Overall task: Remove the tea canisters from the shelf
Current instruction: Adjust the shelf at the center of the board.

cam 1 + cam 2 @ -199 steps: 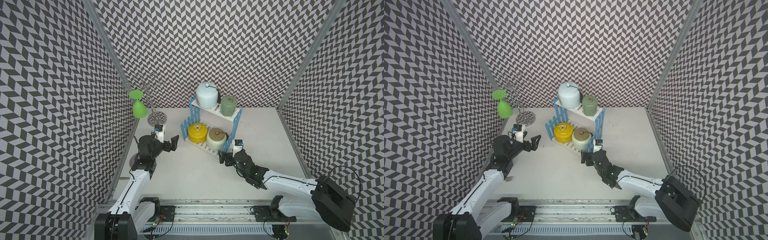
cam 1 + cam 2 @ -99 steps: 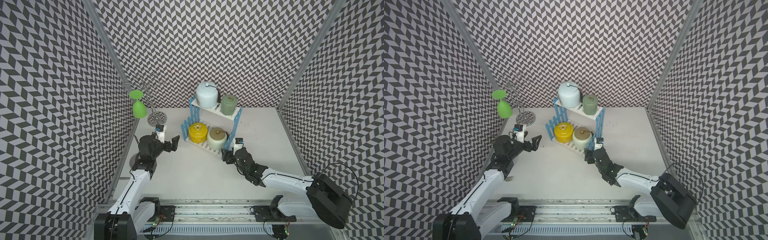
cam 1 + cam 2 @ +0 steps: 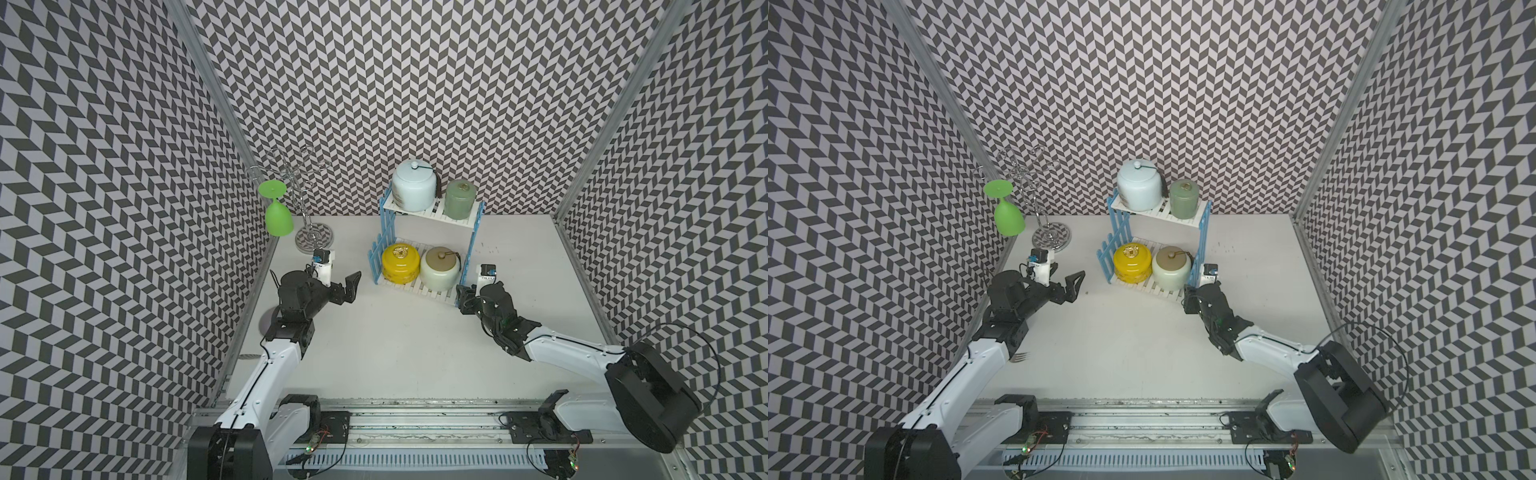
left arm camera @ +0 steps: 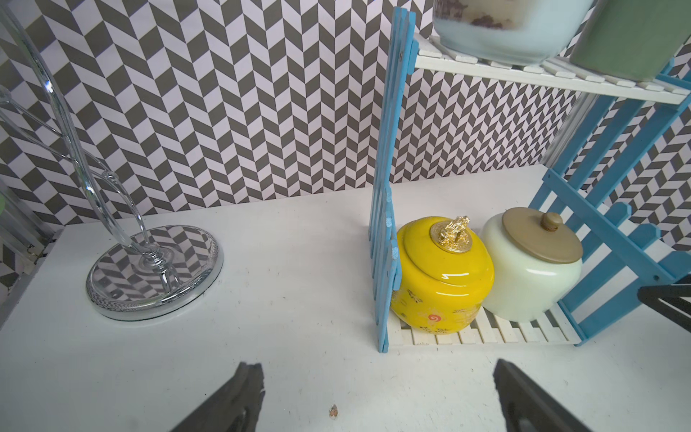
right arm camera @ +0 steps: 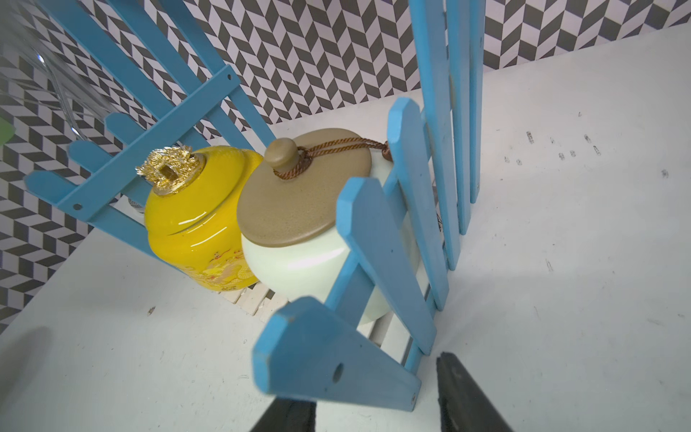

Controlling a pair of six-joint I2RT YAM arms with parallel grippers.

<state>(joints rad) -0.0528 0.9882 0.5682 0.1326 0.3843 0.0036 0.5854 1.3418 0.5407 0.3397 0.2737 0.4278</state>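
Shelf holds four lidded tea canisters.

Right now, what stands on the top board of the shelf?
On the top board stand two tea canisters, side by side: the pale blue canister and the sage green canister. Both are closed, so their contents are hidden; the slats under them are covered.

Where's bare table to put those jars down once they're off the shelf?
Widest: the table before the shelf, between left gripper and right gripper. Also bare: shelf to right wall. Crowded: between stand and shelf, by the left gripper, and the shelf's near corner at the right gripper.
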